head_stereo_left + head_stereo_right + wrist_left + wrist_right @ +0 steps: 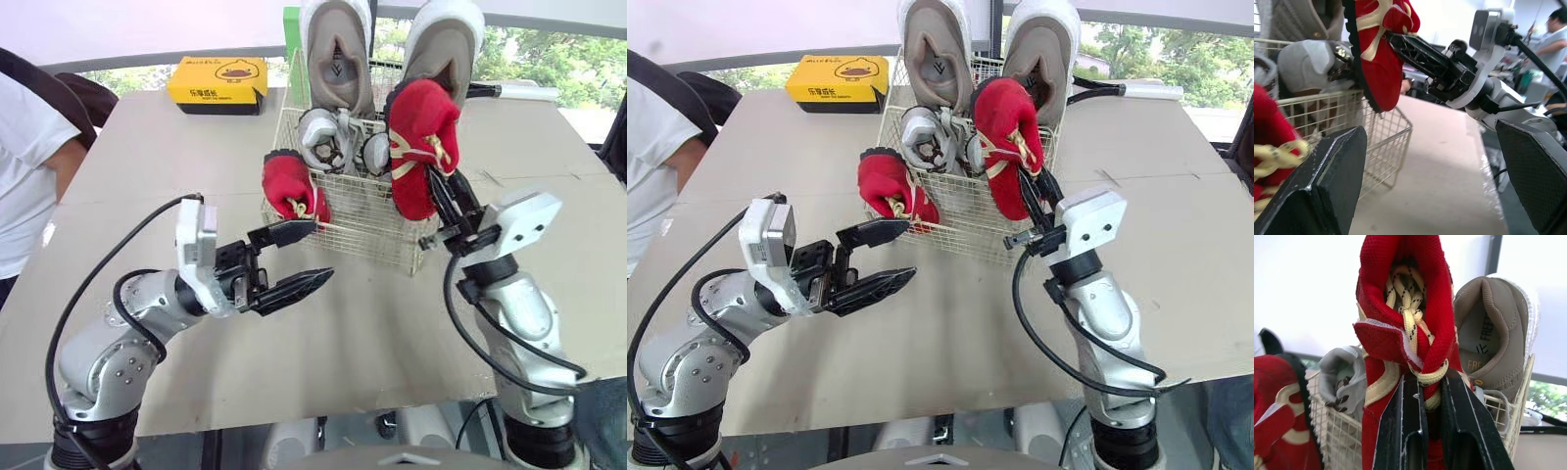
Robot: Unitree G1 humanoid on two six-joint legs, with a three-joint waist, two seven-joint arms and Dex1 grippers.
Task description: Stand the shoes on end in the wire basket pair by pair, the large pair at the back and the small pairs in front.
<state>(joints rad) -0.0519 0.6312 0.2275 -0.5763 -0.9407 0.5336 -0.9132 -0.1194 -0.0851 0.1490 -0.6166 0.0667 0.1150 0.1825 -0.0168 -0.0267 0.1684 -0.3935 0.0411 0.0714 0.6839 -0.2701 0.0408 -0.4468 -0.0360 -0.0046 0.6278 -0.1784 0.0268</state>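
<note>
Nearest us, the left gripper (321, 251) hovers over the table (343, 362) just in front of the wire basket (358, 240), its fingers spread wide and holding nothing. Our right gripper (1429, 387) is clamped on the tongue and cream laces of a small red shoe (421, 147), which hangs toe-down at the basket's front right corner. We cannot tell whether its toe is inside the wire or just outside it.

We judge this shoe light and soft: fabric upper, floppy tongue, so it may swing or slip from a lace grip. A firmer hold would be on the heel collar or across the sole's edge.

Its red mate (292, 186) stands on end at the front left corner. Two small grey shoes (328, 137) fill the middle, and the large tan pair (338, 59) stands upright at the back. The grey shoes and the basket's rim are what crowd the remaining slot.

A yellow box (217, 83) lies well behind, and a person (24, 166) stands at the table's left edge.
</note>
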